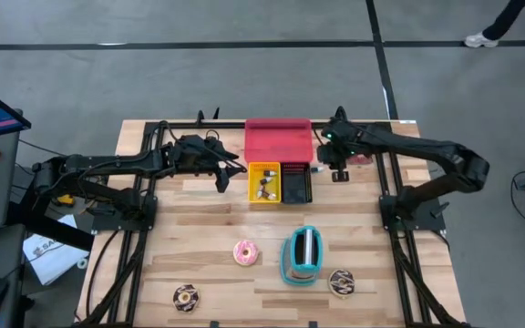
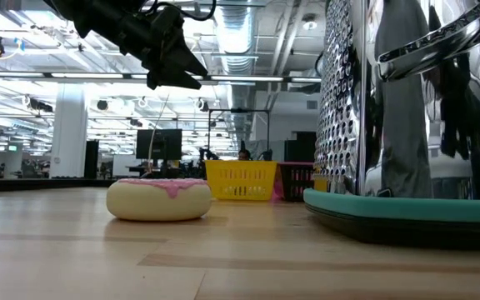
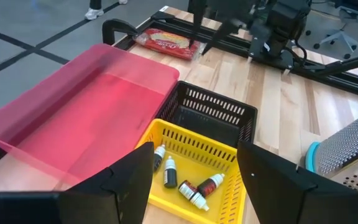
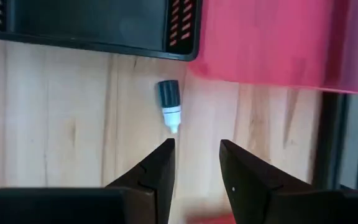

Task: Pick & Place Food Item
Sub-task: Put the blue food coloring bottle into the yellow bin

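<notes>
Spanning whole scene, wooden desk (image 1: 354,205). Red bin (image 1: 278,141) at far edge; yellow basket (image 1: 264,182) and black basket (image 1: 296,181) just before it. Packaged food item (image 3: 165,42) lies flat near desk's far right edge, beside red bin, long axis roughly along that edge. Left gripper (image 3: 194,171) left of yellow basket, jaws apart, empty. Right gripper (image 4: 196,163) near small dropper bottle (image 4: 169,104), jaws apart, empty.

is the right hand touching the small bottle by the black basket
Apart. The right wrist view shows bare wood between the open right hand and the small bottle.
</notes>
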{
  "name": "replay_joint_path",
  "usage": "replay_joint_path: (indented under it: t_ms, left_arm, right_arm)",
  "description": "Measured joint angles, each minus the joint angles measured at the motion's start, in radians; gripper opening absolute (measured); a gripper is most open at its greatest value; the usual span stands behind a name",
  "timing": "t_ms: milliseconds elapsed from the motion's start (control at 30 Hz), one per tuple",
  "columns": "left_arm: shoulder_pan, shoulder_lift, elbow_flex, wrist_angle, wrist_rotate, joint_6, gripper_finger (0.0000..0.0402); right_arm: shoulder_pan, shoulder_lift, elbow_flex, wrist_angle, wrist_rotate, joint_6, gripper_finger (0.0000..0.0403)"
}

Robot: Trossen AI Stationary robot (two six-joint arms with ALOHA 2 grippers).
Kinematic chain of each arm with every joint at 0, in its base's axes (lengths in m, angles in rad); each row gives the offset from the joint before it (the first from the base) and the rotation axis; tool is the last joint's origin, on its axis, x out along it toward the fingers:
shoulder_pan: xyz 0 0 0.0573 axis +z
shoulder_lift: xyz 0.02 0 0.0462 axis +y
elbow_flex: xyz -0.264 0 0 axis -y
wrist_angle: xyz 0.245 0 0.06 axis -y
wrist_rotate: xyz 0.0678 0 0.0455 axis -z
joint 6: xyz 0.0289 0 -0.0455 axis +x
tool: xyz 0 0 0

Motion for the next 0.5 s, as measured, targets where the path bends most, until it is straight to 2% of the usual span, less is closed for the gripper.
replay_joint_path:
  t_ms: [233,500]
  left_arm:
    - [0.000,0.000,0.000,-0.007,-0.003,-0.012,0.0227]
    - [0.000,0.000,0.000,-0.015,-0.004,-0.026,0.0227]
  right_arm:
    - [-0.053,0.128,0.000,0.040,-0.094,-0.008,0.0118]
    - [-0.121,0.182,0.000,0.100,-0.182,-0.047,0.0118]
